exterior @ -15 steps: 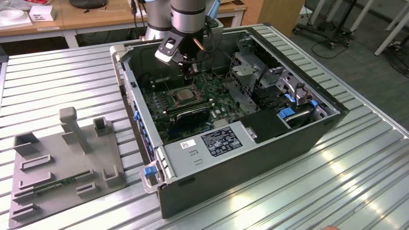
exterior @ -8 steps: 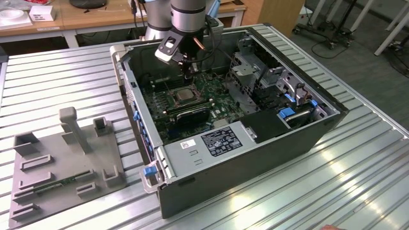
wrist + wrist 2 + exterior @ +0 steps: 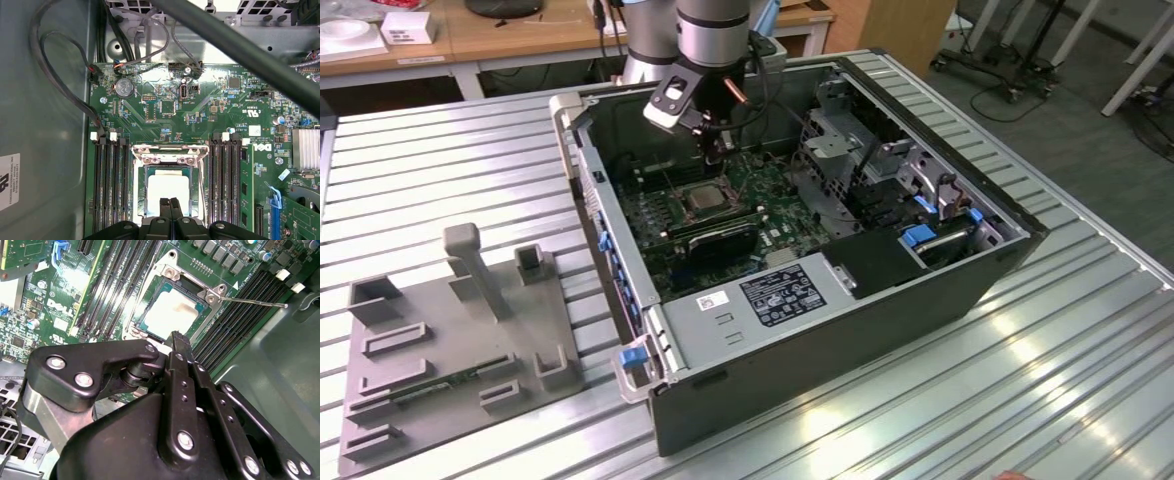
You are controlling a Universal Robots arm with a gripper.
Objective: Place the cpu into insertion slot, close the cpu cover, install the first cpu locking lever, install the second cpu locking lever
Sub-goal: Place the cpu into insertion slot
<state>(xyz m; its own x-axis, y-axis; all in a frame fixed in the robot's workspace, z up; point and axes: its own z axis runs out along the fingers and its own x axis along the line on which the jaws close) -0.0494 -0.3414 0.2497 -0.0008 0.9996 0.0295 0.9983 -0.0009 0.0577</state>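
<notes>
The cpu (image 3: pixel 172 314) lies flat in the insertion slot (image 3: pixel 189 286) on the green board, its pale metal top showing uncovered. The silver cover stands open, raised off it. From the socket's corner a thin metal locking lever (image 3: pixel 252 301) sticks out across the memory slots. My gripper (image 3: pixel 178 338) is shut with nothing in it, its tips just above the socket's edge. In the first wrist view the shut gripper (image 3: pixel 169 202) hovers over the cpu (image 3: pixel 169 186) and cover (image 3: pixel 169 158). In the exterior view the gripper (image 3: pixel 711 158) hangs inside the case above the socket (image 3: pixel 703 197).
Long black memory slots (image 3: pixel 107 185) flank the socket on both sides. Black cables (image 3: pixel 60 75) run along the case wall. A drive cage (image 3: pixel 854 150) and a white-labelled silver-grey box (image 3: pixel 781 295) crowd the case. A grey fixture (image 3: pixel 454 340) stands on the table at the exterior view's left.
</notes>
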